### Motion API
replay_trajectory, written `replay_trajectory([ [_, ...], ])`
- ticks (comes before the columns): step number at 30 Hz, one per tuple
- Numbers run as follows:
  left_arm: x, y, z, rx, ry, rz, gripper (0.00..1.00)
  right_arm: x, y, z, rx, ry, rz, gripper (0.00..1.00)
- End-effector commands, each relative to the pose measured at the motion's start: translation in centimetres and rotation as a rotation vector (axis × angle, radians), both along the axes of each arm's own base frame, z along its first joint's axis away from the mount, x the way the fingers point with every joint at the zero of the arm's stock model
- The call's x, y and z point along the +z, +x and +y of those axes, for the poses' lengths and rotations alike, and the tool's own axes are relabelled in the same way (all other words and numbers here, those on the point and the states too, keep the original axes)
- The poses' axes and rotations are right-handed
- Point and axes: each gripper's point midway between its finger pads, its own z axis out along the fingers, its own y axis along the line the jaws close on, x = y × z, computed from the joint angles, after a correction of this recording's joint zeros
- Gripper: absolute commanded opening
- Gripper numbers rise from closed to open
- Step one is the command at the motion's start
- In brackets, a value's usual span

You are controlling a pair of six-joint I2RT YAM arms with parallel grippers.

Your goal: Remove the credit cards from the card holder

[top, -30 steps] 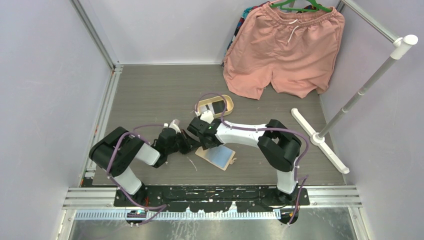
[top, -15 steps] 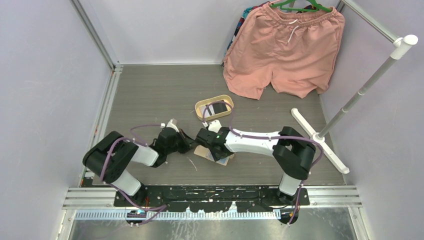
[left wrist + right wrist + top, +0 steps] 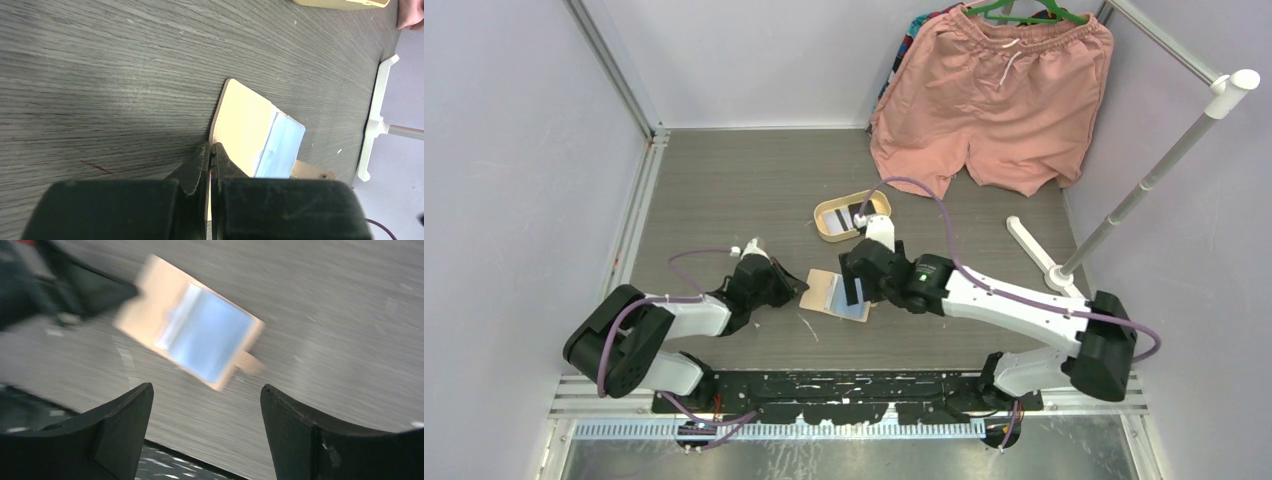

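Lying open and flat on the grey wood-grain table (image 3: pixel 724 190), the card holder (image 3: pixel 821 289) shows a beige-tan leather-like half beside a pale blue-grey panel (image 3: pixel 281 146); whether that panel is a card or only pocket lining cannot be told; a small tan snap tab (image 3: pixel 308 170) juts from the panel end. The holder sits near the front middle of the table, between the two wrists; its long axis runs roughly left to right, slightly skewed, with the beige half toward the left arm and the blue-grey half and tab toward the right arm. Two credit cards, a whitish one with a dark stripe and a black one, lie in the oval cream-yellow tray (image 3: pixel 819 225) just behind the holder, apart from it.

The left arm stretches low along the table, forearm near level; the left gripper (image 3: pixel 210 156) has its fingers pressed together on the beige edge of the holder, pinching it at table height. The right arm reaches far leftward from its base, its long white link extended and the wrist bent down over the blue-grey half; the right gripper (image 3: pixel 206 392) hangs above the holder with fingers spread wide, touching nothing; its wrist view is blurred.
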Motion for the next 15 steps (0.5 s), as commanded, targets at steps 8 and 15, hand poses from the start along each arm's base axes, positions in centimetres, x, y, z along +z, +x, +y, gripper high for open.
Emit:
replay_trajectory([
  [8,-8.1,-5.4,5.6,0.020,0.269,0.230,0.00,3.4,0.8,15.4,0.135,0.810,0.260,0.73],
  [15,-10.0,-6.1,5.6,0.006,0.271,0.263,0.00,-1.3,1.9,13.8,0.023,0.879,0.297,0.68],
])
